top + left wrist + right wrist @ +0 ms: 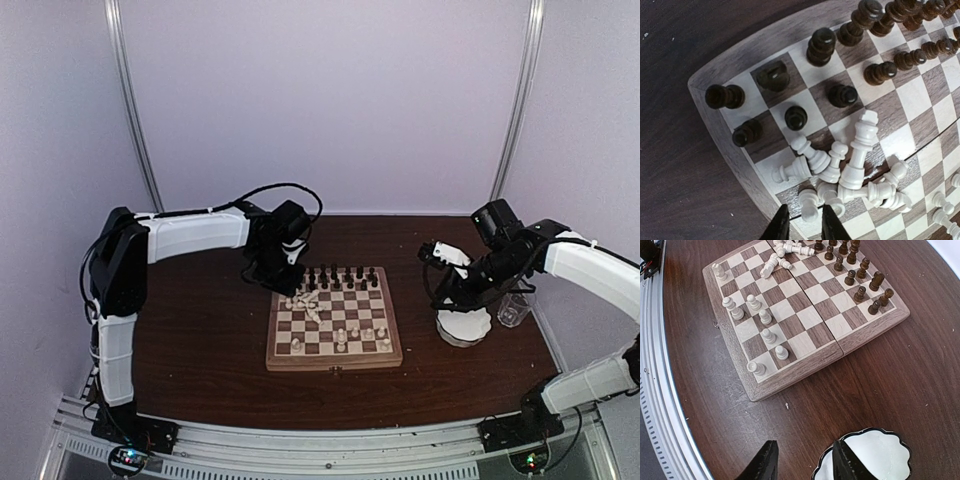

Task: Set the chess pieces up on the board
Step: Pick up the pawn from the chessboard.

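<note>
Counter (200, 340) dark wood; board (335, 360) lies at its middle, between the two arms.

Left end effector (802, 227) hangs over the board's far-left part, pointing down at the heap (850, 170) of toppled white pieces; probably placed there to pick one out. Its fingers are drawn close together with a fallen white piece right at the tips; cannot tell whether it is clamped.

Right end effector (802, 462) is well right of the board, fingers apart and holding nothing; one finger overlaps the rim of the white bowl (875, 450); likely parked there to leave the board free. Clear cup (513, 310) just right of the bowl.

Dark pieces (822, 45) stand upright along the two far rows, looking largely set. A few white pieces (765, 317) stand scattered on the near rows, not yet in line.

In the way: the heap lies touching and crossing, just near of the dark front row; lifting one risks dragging neighbours or knocking a dark piece.
</note>
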Robot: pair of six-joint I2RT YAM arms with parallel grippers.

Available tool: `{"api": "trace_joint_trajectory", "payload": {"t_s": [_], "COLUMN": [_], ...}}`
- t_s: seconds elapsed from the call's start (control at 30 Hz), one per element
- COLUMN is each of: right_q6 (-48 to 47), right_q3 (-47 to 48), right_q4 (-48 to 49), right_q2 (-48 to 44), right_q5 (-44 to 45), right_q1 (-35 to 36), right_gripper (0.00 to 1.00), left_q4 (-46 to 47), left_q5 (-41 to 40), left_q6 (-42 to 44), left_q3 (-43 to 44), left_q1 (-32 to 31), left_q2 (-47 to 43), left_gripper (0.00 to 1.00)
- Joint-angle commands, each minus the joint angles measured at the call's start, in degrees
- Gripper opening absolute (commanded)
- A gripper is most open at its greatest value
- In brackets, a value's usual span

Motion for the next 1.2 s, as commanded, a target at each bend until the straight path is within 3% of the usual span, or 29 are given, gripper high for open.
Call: {"api": "trace_joint_trajectory", "payload": {"t_s": [0.0, 0.4, 0.6, 1.17], "right_q6": [-0.8, -0.9, -1.0, -1.2], "right_q3": [-0.6, -0.6, -0.6, -0.7], "right_q4": [0.8, 0.7, 0.8, 0.7], "right_q2": [-1.0, -0.6, -0.7, -0.6], "right_q5": [1.2, 1.3, 1.6, 1.6], "right_q1": [-0.3, -0.3, -0.3, -0.3], "right_gripper": [0.39, 0.39, 0.39, 0.39], "left_q4": [-1.7, -1.8, -1.8, -5.2], "left_q5": [0.2, 1.6, 2.5, 3.4], "left_q6": [0.7, 0.1, 0.0, 1.1], "left_q3": [1.6, 0.8, 1.3, 1.3], "left_q1": [0.7, 1.0, 1.0, 1.0], "left_q2": [0.7, 2.2, 3.1, -1.5], "left_gripper": [0.24, 0.25, 0.30, 0.13]}}
